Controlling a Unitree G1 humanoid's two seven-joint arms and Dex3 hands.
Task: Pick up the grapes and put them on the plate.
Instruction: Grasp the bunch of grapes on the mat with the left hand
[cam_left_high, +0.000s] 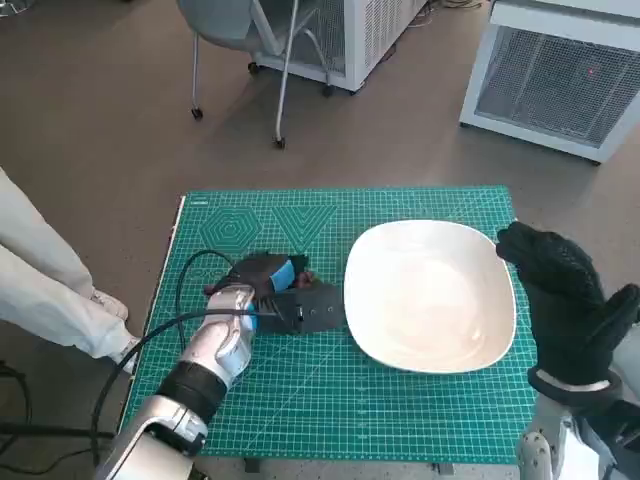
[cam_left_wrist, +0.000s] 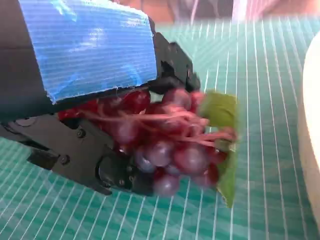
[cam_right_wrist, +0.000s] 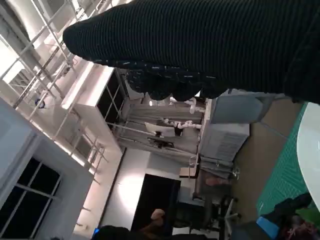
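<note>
Left robot hand (cam_left_wrist: 95, 100) – grips grapes (cam_left_wrist: 170, 145)
Held just above the green mat (cam_left_high: 330, 400) on the desk, beside the white plate (cam_left_high: 430, 295); right robot hand (cam_left_high: 565, 300) – raised at the plate's right edge, grasp state cannot be told.

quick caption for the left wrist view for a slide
Left hand grips a bunch of red grapes just above the green cutting mat, white plate alongside.
</note>
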